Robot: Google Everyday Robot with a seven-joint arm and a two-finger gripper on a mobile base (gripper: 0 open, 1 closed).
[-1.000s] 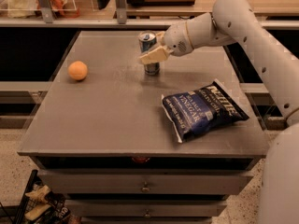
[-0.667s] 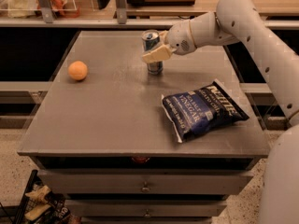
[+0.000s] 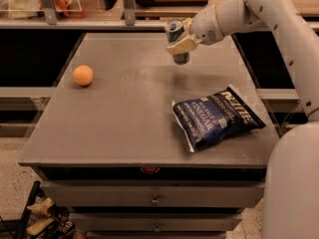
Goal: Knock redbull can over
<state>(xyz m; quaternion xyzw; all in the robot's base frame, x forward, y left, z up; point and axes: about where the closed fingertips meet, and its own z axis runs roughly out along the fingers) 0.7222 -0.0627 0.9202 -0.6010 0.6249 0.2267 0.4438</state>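
The arm [image 3: 259, 9] reaches in from 2 o'clock, jaws clamped round the can [image 3: 174, 32] over the table's [image 3: 124, 128] 1 o'clock part. The can is near upright, its top tipped toward 11 o'clock.

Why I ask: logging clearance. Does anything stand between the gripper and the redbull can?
Nothing visible does. The gripper is at the redbull can, held far back above the table; the chip bag and the orange lie apart.

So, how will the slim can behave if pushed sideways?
It probably tips easily: the slim blue and silver metal can is tall on a narrow base. Lying down, its round wall would likely roll on the flat grey table. The pincer holds it, leaning, near the far edge.
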